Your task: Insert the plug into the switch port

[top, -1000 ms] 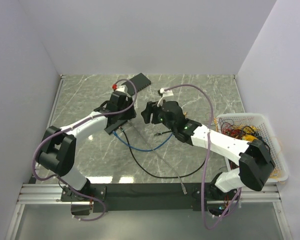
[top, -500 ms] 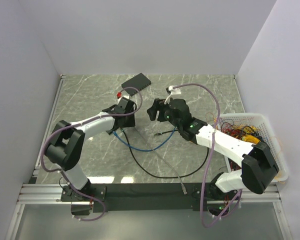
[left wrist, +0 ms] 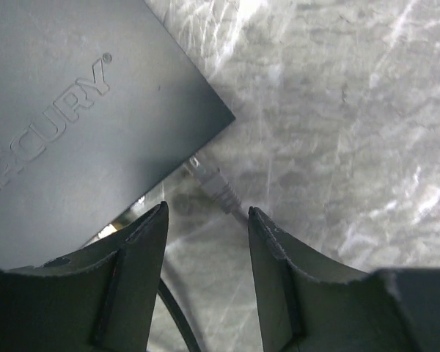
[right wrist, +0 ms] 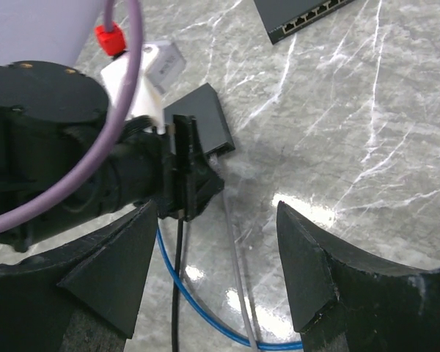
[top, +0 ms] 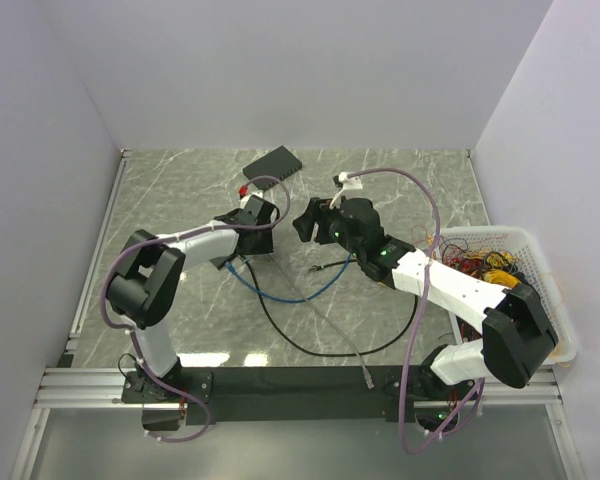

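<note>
Left gripper [left wrist: 207,211] is found with its fingers spread apart and nothing clamped between them. It is held low over the table [left wrist: 352,110], straddling the plug [left wrist: 211,182] without visible contact. The plug is seen lying flat, its tip against the side edge of the dark-grey box [left wrist: 81,110] near that box's corner, with its thin cable [right wrist: 240,286] trailing off toward the near side. The switch port itself is not shown in any view, so it cannot be told whether the plug is seated or merely laid at the opening. Right gripper [right wrist: 216,209] is likewise spread and empty, held above the table just beside the left one. A second black slab [right wrist: 308,18] is noted farther back, well apart from the work.

Judged status: the plug is at the box and is held by neither gripper — seating is unconfirmed. If it is not home, a fresh grasp and a push along the plug's axis would be left to do.
</note>
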Available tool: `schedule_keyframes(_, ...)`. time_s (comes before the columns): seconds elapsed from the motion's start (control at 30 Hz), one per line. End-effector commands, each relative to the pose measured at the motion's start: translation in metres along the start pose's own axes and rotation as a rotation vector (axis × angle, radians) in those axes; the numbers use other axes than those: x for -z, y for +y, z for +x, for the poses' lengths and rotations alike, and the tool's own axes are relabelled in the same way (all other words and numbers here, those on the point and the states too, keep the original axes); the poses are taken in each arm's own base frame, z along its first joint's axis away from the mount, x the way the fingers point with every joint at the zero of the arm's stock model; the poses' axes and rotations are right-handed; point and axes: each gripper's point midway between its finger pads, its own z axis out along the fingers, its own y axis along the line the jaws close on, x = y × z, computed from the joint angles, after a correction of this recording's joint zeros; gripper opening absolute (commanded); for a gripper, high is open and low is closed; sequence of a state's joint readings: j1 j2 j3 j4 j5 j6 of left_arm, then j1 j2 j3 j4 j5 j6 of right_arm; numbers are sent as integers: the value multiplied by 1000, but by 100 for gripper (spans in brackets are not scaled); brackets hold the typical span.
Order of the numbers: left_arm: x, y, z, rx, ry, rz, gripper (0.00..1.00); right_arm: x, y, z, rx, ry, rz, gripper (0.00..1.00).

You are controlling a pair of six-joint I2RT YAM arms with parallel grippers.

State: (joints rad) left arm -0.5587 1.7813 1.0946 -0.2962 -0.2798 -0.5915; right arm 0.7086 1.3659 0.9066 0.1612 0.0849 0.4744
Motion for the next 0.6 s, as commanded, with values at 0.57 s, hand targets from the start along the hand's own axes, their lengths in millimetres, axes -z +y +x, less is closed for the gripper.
schedule_keyframes(0.57,-19,17,-39,40,-70,-62,56,-6,6,0,-24,-6,-45,72)
